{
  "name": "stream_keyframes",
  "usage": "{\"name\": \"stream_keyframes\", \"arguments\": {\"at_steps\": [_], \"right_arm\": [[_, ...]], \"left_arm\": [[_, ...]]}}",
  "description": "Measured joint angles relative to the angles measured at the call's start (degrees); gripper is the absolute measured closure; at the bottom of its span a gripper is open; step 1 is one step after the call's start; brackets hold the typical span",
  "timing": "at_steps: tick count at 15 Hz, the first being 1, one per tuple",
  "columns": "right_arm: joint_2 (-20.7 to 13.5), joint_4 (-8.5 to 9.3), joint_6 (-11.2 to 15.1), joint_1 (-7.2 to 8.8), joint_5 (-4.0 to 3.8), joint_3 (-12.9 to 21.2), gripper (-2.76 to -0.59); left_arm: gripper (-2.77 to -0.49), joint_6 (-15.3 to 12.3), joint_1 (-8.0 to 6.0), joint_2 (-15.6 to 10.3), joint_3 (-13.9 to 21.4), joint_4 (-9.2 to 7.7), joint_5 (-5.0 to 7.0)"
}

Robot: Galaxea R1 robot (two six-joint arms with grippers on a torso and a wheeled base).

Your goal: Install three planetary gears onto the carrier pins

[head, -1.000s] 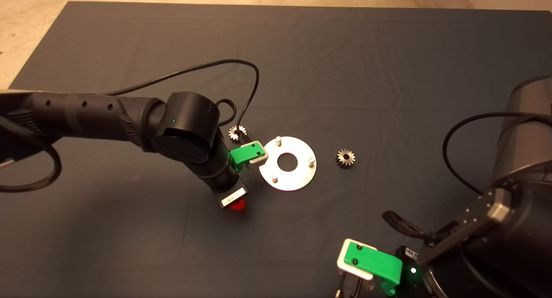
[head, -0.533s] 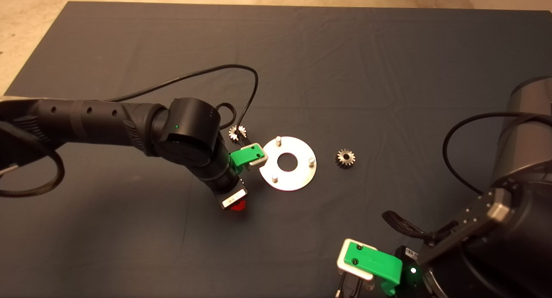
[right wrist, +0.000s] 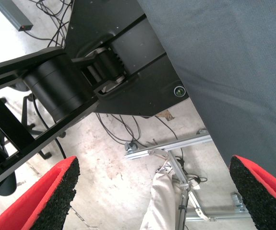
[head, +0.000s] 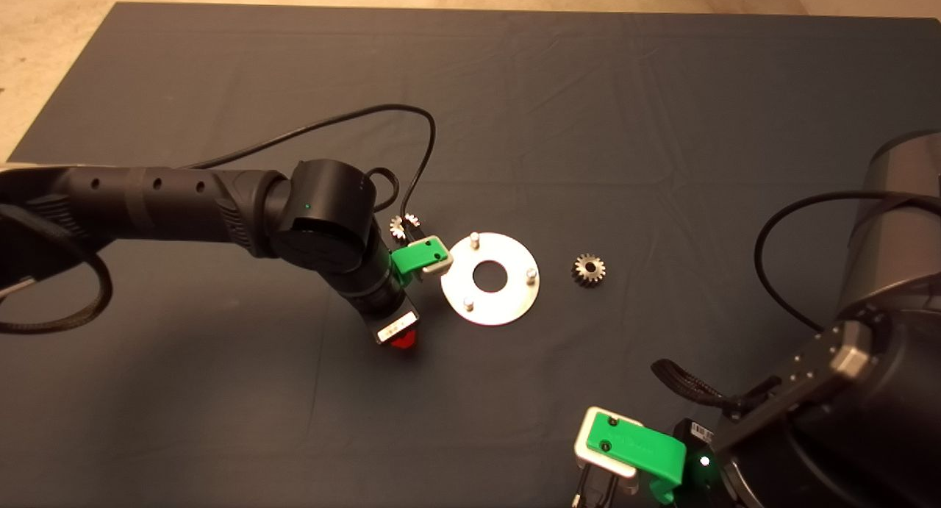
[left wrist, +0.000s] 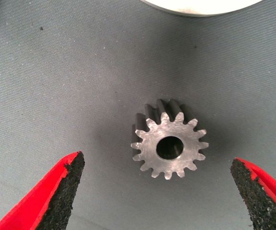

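Note:
A silvery planetary gear (left wrist: 170, 146) lies flat on the mat, centre hole up, between the wide-apart red fingers (left wrist: 56, 191) of my left gripper (left wrist: 154, 163), which touches nothing. From above, that gripper (head: 413, 296) hovers at the left rim of the shiny disc (head: 507, 302) and hides this gear. The three carrier pins (head: 475, 237) (head: 531, 273) (head: 467, 302) stand bare. A second gear (head: 403, 225) peeks out behind the gripper. A third gear (head: 588, 270) lies right of the disc. My right gripper (head: 625, 449) is parked at the lower right, open and empty.
The left arm's black cable (head: 367, 118) loops over the mat behind the gripper. The right wrist view shows the mat's edge (right wrist: 234, 72), the robot's dark base (right wrist: 80, 81) and the floor with cables beyond it.
My left gripper has crept slightly towards the far side of the mat, staying beside the disc's left rim. Gears, disc and right arm have not moved.

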Motion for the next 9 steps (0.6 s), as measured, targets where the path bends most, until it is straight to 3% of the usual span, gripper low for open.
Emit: {"name": "stream_keyframes", "arguments": {"at_steps": [9], "right_arm": [[0.00,0.00,0.00,0.00,0.00,0.00,-2.33]], "left_arm": [[-2.17,0.05,1.73,0.01,-0.39,0.88,-0.02]]}}
